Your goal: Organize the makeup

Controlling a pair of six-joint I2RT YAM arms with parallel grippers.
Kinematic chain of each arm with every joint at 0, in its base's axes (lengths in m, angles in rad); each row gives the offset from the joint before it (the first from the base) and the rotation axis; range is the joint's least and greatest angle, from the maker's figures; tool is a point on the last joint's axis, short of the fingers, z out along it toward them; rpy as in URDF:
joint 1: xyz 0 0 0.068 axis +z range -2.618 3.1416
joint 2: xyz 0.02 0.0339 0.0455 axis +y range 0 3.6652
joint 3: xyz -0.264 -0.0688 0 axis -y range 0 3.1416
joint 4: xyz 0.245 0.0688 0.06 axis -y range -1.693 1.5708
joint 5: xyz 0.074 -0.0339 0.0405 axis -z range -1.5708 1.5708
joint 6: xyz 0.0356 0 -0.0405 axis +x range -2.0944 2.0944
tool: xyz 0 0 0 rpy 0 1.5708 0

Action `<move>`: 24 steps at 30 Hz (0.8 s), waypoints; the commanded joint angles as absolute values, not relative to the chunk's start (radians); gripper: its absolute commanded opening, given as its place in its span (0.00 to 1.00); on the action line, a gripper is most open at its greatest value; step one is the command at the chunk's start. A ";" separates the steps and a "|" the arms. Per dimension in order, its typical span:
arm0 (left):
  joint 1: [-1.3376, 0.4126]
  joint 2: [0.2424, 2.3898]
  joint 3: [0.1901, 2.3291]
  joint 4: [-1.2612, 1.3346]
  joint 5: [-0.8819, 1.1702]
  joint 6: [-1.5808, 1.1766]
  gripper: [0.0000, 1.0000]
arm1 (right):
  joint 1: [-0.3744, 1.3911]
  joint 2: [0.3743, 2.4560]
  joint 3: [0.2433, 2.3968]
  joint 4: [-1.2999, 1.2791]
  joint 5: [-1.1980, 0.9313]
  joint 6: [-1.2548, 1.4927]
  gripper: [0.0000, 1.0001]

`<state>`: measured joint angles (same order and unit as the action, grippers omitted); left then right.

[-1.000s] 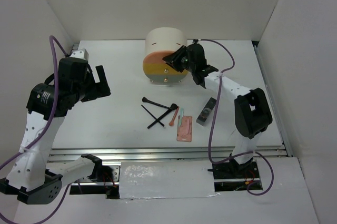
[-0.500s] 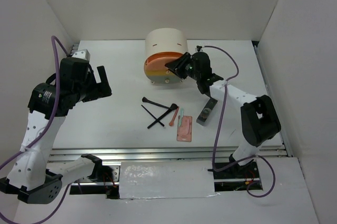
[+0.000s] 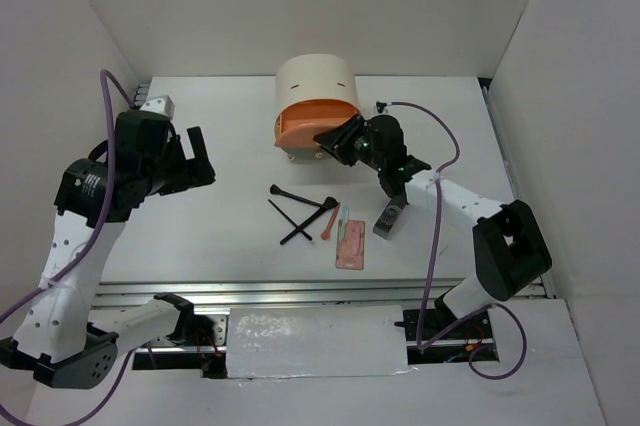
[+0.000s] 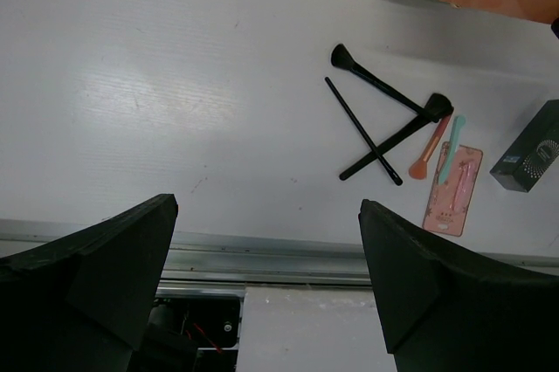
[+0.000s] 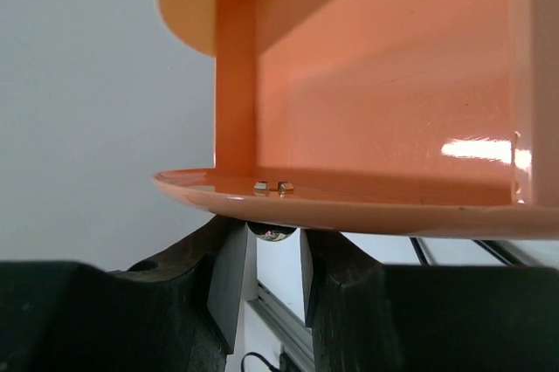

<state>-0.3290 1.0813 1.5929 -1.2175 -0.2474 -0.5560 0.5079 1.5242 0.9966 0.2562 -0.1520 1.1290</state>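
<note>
The makeup lies mid-table: crossed thin black brushes [image 3: 298, 212], an orange-pink stick [image 3: 329, 222], a pale teal stick [image 3: 345, 217], a flat pink palette [image 3: 350, 246] and a dark grey case [image 3: 390, 216]. My right gripper [image 3: 335, 141] is shut on the small metal knob [image 5: 272, 231] under the front of the orange drawer [image 5: 376, 84], which stands pulled out of the cream drum box [image 3: 315, 81]. My left gripper [image 3: 195, 158] is open and empty, raised at the left. The left wrist view also shows the brushes [image 4: 384, 119], palette [image 4: 452, 202] and case [image 4: 533, 158].
The yellow drawer front [image 3: 288, 142] under the orange drawer [image 3: 310, 124] is shut. White walls close the table on the left, back and right. A metal rail [image 4: 288, 254] runs along the near edge.
The orange drawer has slid out of the drum box toward the near side, with my right gripper moving back with it. The left arm has barely moved.
</note>
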 commanded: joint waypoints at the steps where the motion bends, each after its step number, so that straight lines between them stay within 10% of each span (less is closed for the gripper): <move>1: -0.333 1.054 1.583 -1.189 -0.233 -0.564 0.99 | 0.531 1.468 0.976 0.272 -0.117 1.170 0.16; 24: -0.333 0.982 1.511 -1.190 -0.224 -0.581 0.99 | 0.543 1.407 0.887 0.259 -0.113 1.175 0.21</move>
